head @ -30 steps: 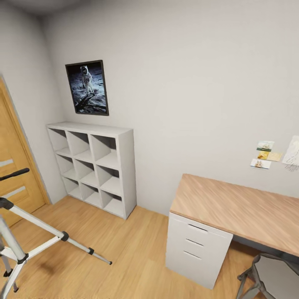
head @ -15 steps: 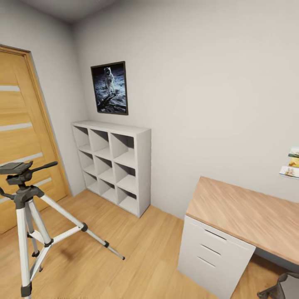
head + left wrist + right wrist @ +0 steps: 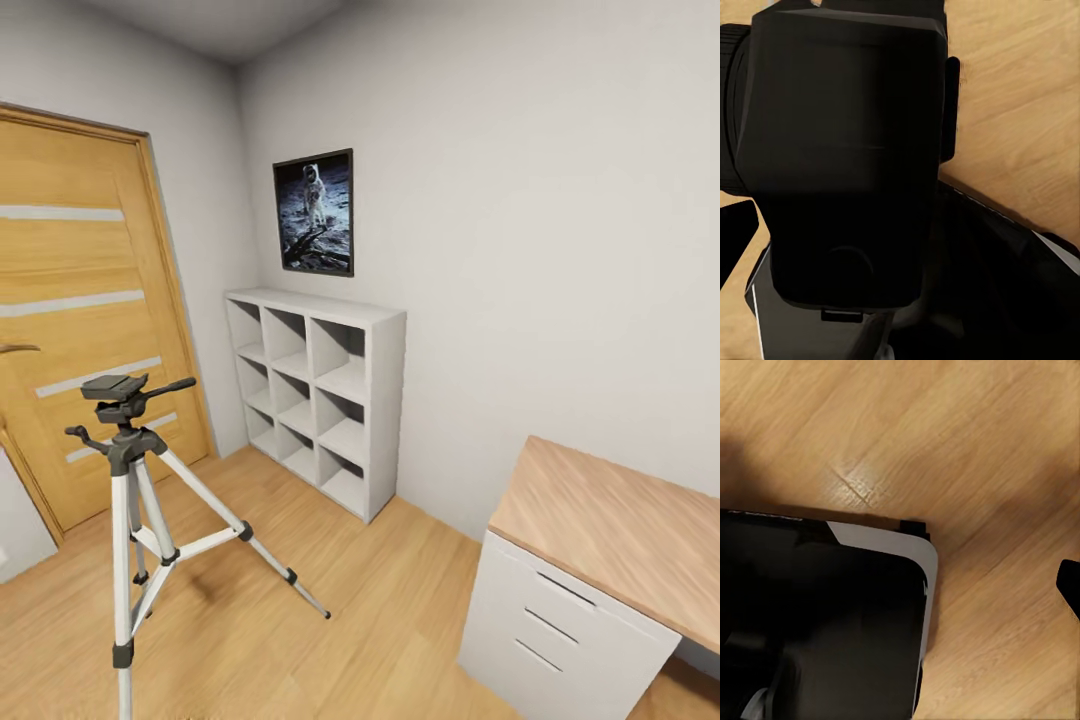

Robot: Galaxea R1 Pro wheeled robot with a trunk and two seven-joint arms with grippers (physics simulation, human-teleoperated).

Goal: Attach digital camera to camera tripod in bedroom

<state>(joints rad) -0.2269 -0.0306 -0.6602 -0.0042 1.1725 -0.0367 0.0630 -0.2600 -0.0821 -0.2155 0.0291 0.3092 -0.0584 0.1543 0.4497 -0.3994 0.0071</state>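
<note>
The camera tripod stands on the plank floor at the lower left of the head view. Its silver legs are spread, and its black head is bare on top with the handle pointing right. In the left wrist view the black digital camera sits very close to the lens. My left gripper is shut on it, with one dark fingertip showing beside the body. In the right wrist view a single dark fingertip sits at the frame's edge over bare floor, with nothing held.
A wooden door is behind the tripod. White cubby shelves stand against the far wall under a framed astronaut poster. A wood-topped desk with white drawers is at the right. My dark base shows below the right wrist.
The head view has swung left. The tripod now shows whole and nearer the middle, more of the door is visible, and the desk has slid toward the right edge.
</note>
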